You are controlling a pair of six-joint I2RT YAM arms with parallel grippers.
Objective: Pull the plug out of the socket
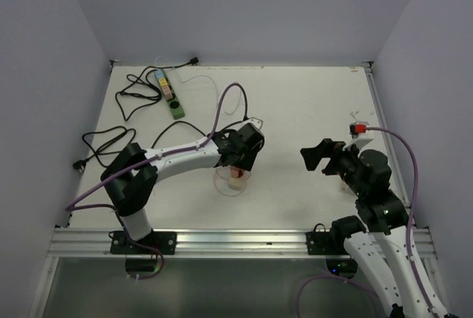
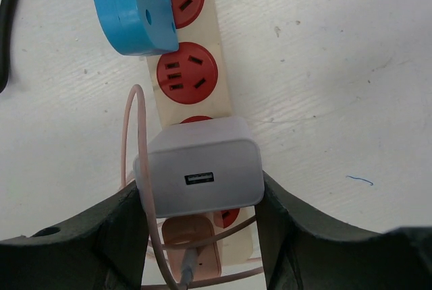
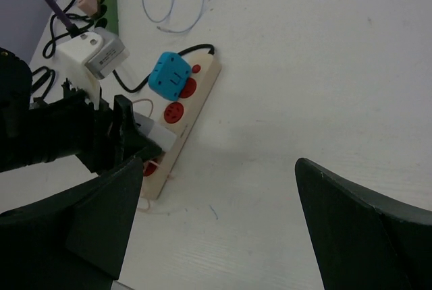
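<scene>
A white USB charger plug (image 2: 199, 172) sits over a red socket of a cream power strip (image 2: 217, 94). My left gripper (image 2: 199, 199) is shut on the charger, one finger on each side. I cannot tell whether its pins are still in the socket. A blue adapter (image 2: 135, 7) is plugged in at the strip's far end, and a pink plug (image 2: 192, 243) with a thin pink cable (image 2: 128, 135) at the near end. In the top view the left gripper (image 1: 238, 163) is mid-table. My right gripper (image 1: 319, 157) is open and empty, to the right. Its wrist view shows the strip (image 3: 202, 84).
A green power strip (image 1: 168, 93) with coloured plugs lies at the back left, with black cables (image 1: 111, 137) looping along the left edge. A thin white cable loop (image 3: 172, 0) lies behind the cream strip. Walls close the table on three sides.
</scene>
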